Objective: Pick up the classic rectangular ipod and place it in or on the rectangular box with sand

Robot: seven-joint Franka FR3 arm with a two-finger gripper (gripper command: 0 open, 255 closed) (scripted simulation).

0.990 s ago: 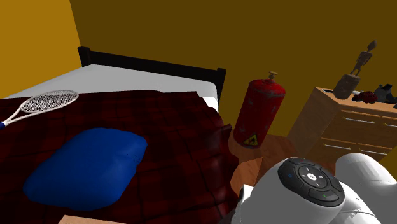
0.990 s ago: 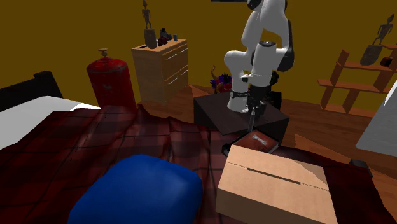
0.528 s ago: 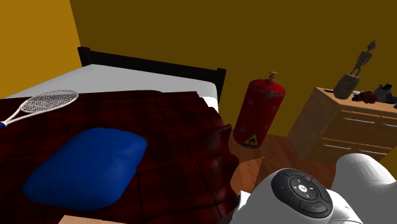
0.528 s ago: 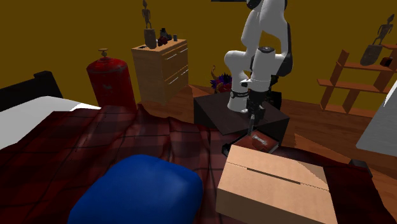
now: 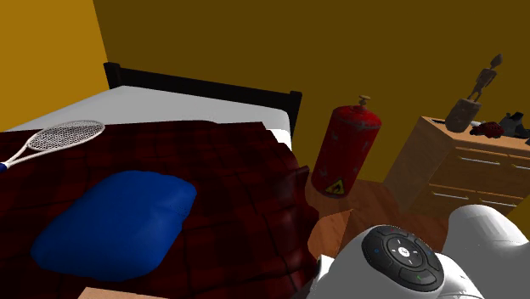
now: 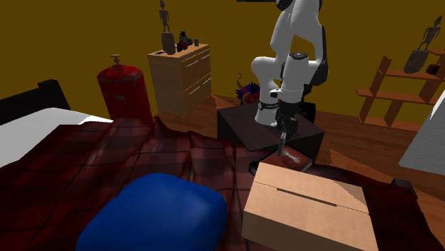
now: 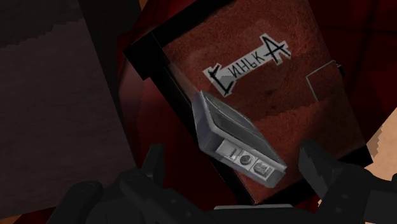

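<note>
Ipod (image 7: 236, 137), grey and slab-shaped, lies on grainy reddish rectangular box (image 7: 286, 108).

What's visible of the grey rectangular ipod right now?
The grey rectangular ipod is a flat slab with a darker screen panel toward one end and small pale controls at the other. It lies flat, skewed to the edges of the black-rimmed rectangular box, resting on its red-brown sandy surface near black lettering. The black gripper hangs over it, fingers apart on either side, not touching it.
</note>
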